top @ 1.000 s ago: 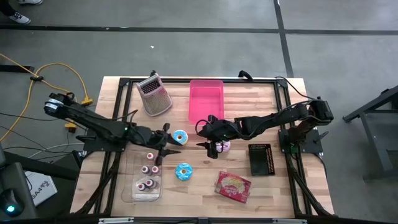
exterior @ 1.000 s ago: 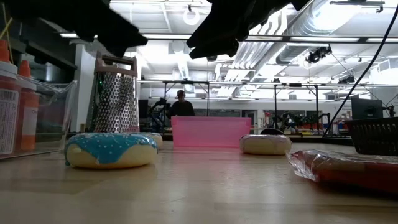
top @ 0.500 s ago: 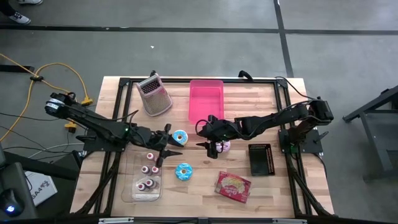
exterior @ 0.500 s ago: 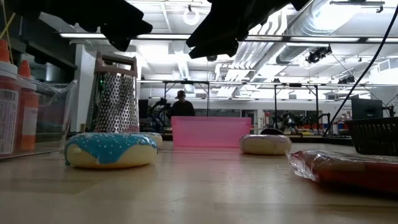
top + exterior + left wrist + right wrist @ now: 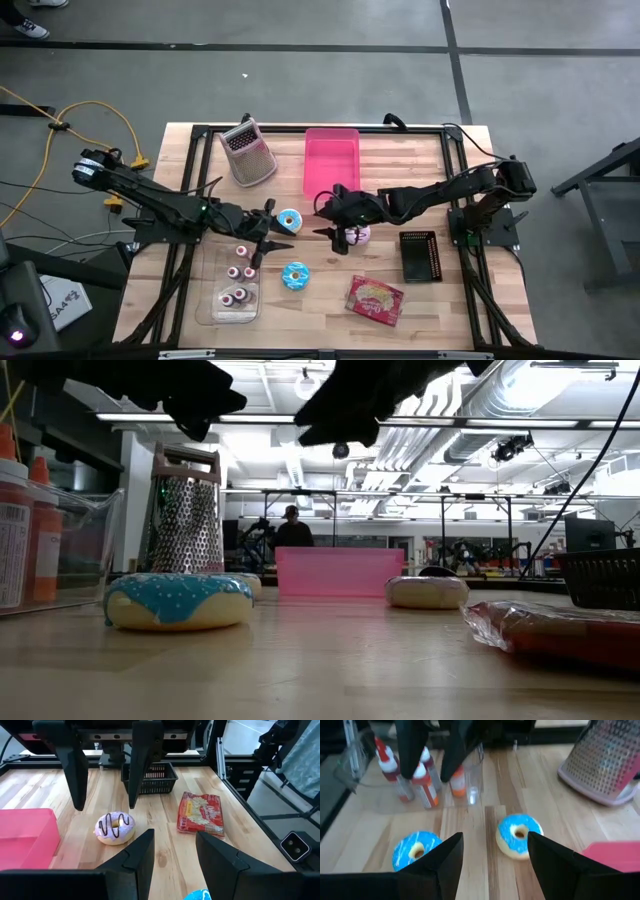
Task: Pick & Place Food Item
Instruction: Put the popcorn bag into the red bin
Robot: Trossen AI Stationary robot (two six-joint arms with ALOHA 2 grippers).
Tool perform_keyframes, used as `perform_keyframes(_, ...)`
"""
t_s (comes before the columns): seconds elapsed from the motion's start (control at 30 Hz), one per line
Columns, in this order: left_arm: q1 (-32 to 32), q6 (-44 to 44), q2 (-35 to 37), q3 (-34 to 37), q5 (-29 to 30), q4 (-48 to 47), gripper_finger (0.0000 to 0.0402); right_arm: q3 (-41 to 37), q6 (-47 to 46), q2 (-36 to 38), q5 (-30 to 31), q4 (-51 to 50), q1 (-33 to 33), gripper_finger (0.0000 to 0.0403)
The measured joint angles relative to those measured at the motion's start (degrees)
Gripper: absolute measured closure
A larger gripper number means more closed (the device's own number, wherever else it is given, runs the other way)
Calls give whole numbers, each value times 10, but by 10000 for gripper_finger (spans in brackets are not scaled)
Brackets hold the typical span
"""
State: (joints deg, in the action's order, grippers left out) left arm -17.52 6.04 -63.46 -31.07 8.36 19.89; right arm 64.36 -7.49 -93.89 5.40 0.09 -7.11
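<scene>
- The right end effector (image 5: 343, 236) hangs above the desk (image 5: 450, 300) with its fingers spread and nothing between them; it sits just at 9 o'clock of the purple-iced doughnut (image 5: 358, 235). By my reading it is pointing past that doughnut, toward the blue-iced ones.
- In the left wrist view the doughnut (image 5: 115, 827) lies flat on the wood, with the two dark fingers hanging beside and above it, clear of it as far as that angle shows.
- The left end effector (image 5: 274, 222) is also parted and empty, hovering at 9 o'clock of a blue-iced doughnut (image 5: 289, 219). It seems to be waiting there.
- A second blue-iced doughnut (image 5: 296, 275) lies at 6 o'clock of the first, well apart from both arms.
- The pink bin (image 5: 331, 160) stands at 12 o'clock of the right end effector. It appears empty, and is probably where the food goes.
- A clear tray (image 5: 236, 285) at 7 o'clock of the desk centre holds small sauce bottles (image 5: 422, 782) with red caps; how many I cannot say for sure.
- A black basket (image 5: 419, 256) at 4 o'clock of the purple doughnut looks empty.
- A red snack packet (image 5: 376, 299) lies flat at 5 o'clock, and a metal grater (image 5: 249, 153) at 11 o'clock.
</scene>
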Motion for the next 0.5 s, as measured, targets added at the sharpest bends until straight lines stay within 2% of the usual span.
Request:
perform_keyframes(0.3, 0, 0, 0, 0, 1, 0, 263, 0, -52, 0, 0, 99, 0, 195)
perform_keyframes(0.5, 1, 0, 0, 1, 3, -1, 263, 0, -66, 0, -5, 130, 0, 195)
